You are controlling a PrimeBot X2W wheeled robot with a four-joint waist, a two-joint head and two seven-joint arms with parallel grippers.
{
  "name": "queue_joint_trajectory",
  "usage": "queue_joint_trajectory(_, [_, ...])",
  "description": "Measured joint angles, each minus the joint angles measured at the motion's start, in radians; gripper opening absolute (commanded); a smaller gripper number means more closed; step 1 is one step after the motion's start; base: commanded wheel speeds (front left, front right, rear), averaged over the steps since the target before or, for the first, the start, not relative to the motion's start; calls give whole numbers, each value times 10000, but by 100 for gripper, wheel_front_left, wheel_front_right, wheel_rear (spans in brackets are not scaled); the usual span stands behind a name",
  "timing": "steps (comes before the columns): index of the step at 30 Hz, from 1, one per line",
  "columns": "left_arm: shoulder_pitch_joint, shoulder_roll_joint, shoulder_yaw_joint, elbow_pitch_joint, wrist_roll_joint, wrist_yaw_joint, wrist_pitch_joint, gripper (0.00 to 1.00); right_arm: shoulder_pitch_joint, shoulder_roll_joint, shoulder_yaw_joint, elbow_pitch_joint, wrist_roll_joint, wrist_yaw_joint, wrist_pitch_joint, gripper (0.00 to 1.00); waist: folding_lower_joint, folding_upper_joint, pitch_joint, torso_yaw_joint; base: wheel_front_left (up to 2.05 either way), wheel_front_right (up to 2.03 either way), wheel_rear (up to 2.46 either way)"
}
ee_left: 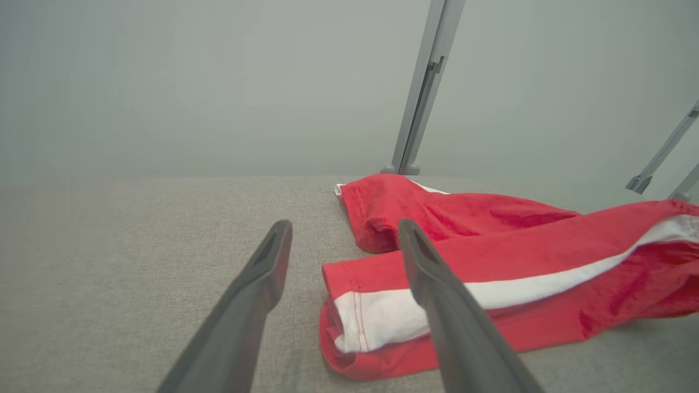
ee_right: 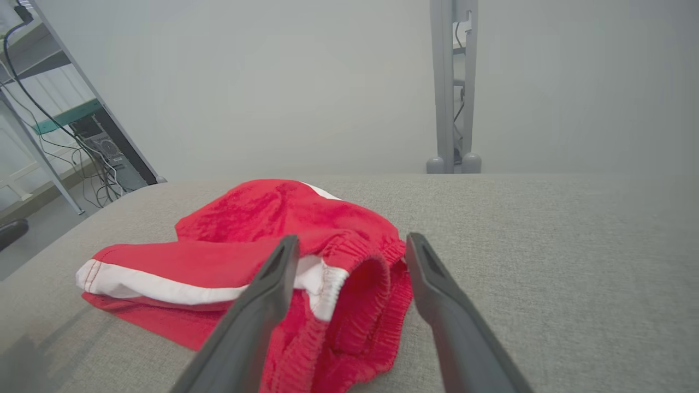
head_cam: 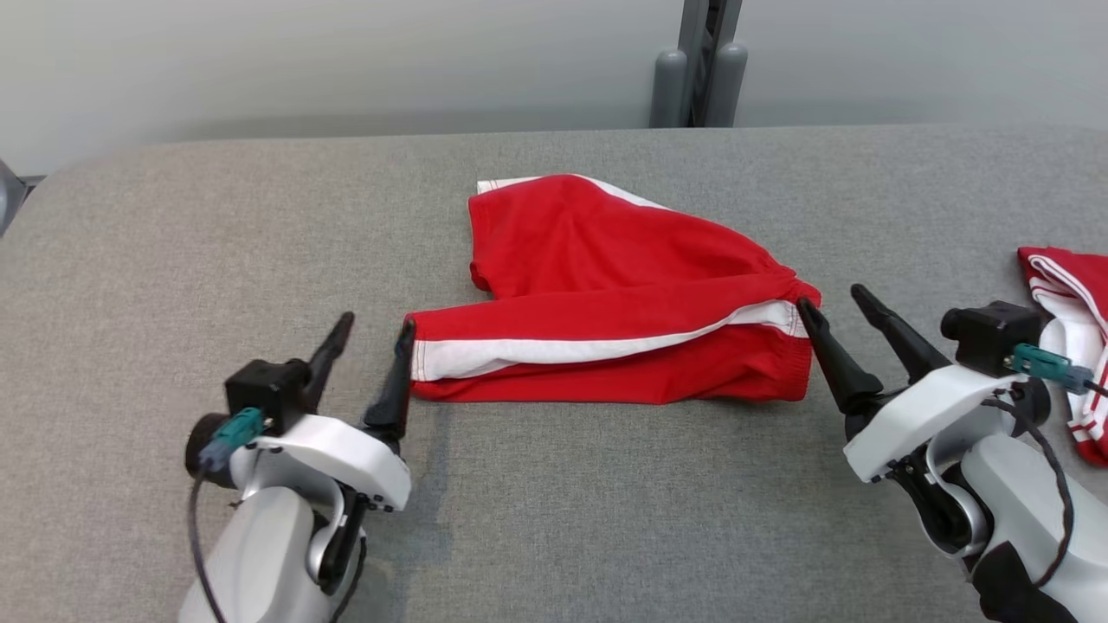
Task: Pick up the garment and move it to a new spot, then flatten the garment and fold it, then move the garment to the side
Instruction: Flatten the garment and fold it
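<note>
Loosely folded, the red garment [head_cam: 623, 294] lies in the middle of the grey table [head_cam: 173, 260]; it looks light, soft and floppy, best pinched at hem and waistband. The left gripper [head_cam: 376, 324] and right gripper [head_cam: 832, 297] flank those ends, fingers spread, holding nothing.

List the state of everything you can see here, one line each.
Red shorts: folded over, lying rumpled on the table, not held.
Left gripper: open, at the leg-hem end, empty.
Right gripper: open, at the waistband end, empty.
Second red and white garment: bunched at the table's right edge.
</note>
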Motion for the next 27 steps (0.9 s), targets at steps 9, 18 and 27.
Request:
queue_joint_trajectory(9, [1594,-12,1605,-3306,418,391,-2,100,1618,19,-2493,-2234,-1693,0,-10,100,0,0,-331,-47,0,0,0])
queue_joint_trajectory(18, [3142,-222,2107,-4727,531,380,-2,100,3640,1097,-4146,-3553,-3049,0,-27,100,0,0,-469,-78,0,0,0])
queue_joint_trajectory(27, [3116,-234,1547,-4151,523,297,-4,100,3829,1381,-4305,-3789,-3358,0,-27,100,0,0,-160,-203,0,0,0])
